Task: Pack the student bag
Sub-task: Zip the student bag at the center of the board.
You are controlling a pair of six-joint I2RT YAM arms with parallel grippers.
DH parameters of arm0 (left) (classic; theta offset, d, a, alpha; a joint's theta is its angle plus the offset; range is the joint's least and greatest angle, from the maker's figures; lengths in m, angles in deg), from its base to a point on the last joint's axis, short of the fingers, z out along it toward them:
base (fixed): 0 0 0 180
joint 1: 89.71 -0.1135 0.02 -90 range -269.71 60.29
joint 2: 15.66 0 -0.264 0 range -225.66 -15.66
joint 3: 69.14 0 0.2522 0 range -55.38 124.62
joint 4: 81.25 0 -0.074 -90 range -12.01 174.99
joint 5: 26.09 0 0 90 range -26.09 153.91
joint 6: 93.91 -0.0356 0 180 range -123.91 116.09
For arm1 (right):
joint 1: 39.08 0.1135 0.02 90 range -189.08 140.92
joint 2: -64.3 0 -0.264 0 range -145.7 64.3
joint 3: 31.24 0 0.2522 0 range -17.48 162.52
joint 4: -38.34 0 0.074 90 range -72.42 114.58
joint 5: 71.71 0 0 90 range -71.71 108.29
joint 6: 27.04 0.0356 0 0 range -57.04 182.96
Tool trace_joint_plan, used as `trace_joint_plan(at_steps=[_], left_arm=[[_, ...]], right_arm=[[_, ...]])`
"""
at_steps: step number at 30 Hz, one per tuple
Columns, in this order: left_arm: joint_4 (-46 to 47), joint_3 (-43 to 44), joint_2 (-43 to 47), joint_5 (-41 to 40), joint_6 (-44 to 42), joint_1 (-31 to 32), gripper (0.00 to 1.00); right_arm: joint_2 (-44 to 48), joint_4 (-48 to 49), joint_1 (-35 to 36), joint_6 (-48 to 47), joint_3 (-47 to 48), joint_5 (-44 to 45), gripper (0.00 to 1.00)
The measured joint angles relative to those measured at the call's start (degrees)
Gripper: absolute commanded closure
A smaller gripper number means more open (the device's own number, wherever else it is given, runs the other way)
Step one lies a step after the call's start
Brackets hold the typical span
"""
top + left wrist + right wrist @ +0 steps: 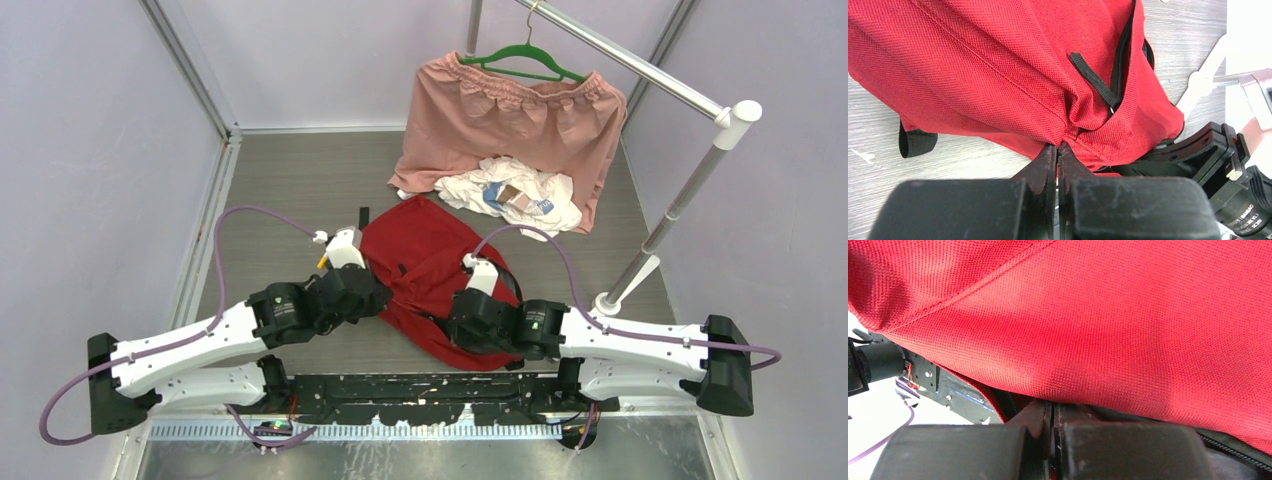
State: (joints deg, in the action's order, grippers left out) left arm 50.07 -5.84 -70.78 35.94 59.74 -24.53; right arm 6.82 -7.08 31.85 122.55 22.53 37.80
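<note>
The student bag (425,250) is a dark-red backpack lying on the grey table between both arms. My left gripper (378,292) is at its left edge. In the left wrist view that gripper (1057,146) is shut, pinching a fold of the bag's red fabric (998,65) just below a black zipper pull (1095,80). My right gripper (455,322) is at the bag's near right side. In the right wrist view it (1053,406) is shut, its tips tucked under the overhanging red fabric (1098,315) by the black zipper trim.
A pale pink garment (510,120) hangs on a green hanger (525,62) at the back. A crumpled white cloth (515,195) lies below it. A metal rail post (680,200) stands at the right. A black strap loop (915,142) sticks out of the bag's left side.
</note>
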Motion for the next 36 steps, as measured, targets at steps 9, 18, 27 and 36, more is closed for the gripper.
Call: trace_joint_plan(at_steps=[9, 18, 27, 36], left_arm=[[-2.27, -0.48, 1.38, 0.24, -1.33, 0.00, 1.00], [-1.03, -0.52, 0.74, 0.61, -4.39, -0.04, 1.00], [10.08, -2.14, -7.26, 14.58, -7.39, -11.10, 1.00], [11.67, -2.89, -9.27, 21.84, -10.47, -18.69, 1.00]], right_arm=[[-0.35, 0.42, 0.11, 0.02, 0.07, -0.17, 0.99], [5.18, -4.92, 0.11, 0.50, 0.07, 1.31, 0.99], [16.13, -14.62, 0.11, 4.90, -1.73, 4.63, 0.99], [17.05, -20.06, 0.09, 7.45, -2.40, 6.03, 0.99]])
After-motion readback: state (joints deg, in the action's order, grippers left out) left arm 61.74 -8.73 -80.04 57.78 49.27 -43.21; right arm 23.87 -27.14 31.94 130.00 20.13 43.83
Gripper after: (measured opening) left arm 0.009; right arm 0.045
